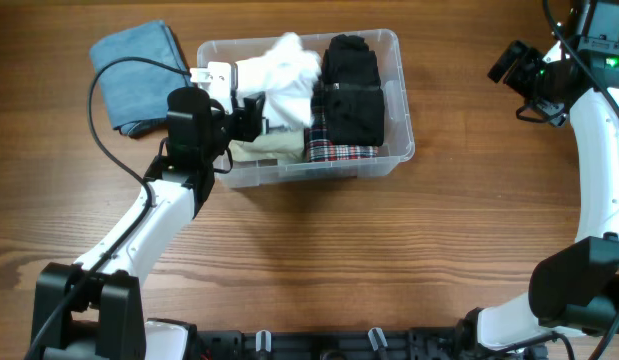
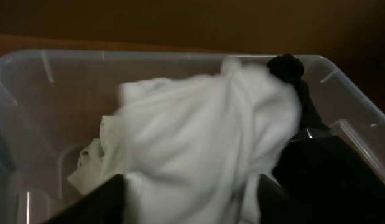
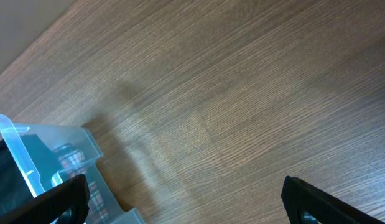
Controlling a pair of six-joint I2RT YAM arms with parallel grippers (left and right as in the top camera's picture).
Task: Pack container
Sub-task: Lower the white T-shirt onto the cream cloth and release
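The clear container (image 1: pixel 401 80) stands at the back middle of the table. It holds a bunched white cloth (image 1: pixel 289 75), a black garment (image 1: pixel 351 85), a plaid cloth (image 1: pixel 339 152) and a cream cloth (image 1: pixel 264 150). My left gripper (image 1: pixel 247 115) reaches over the container's left end. Its fingers (image 2: pixel 192 193) are spread apart with the white cloth (image 2: pixel 204 137) filling the gap between them. The container's far wall (image 2: pixel 117 62) shows behind the cloth. My right gripper (image 1: pixel 504 62) is open and empty above bare table, right of the container (image 3: pixel 18 143).
A folded blue-grey cloth (image 1: pixel 139 75) lies on the table left of the container, close to my left arm's cable. The wooden table (image 3: pixel 242 93) spreads below my right gripper.
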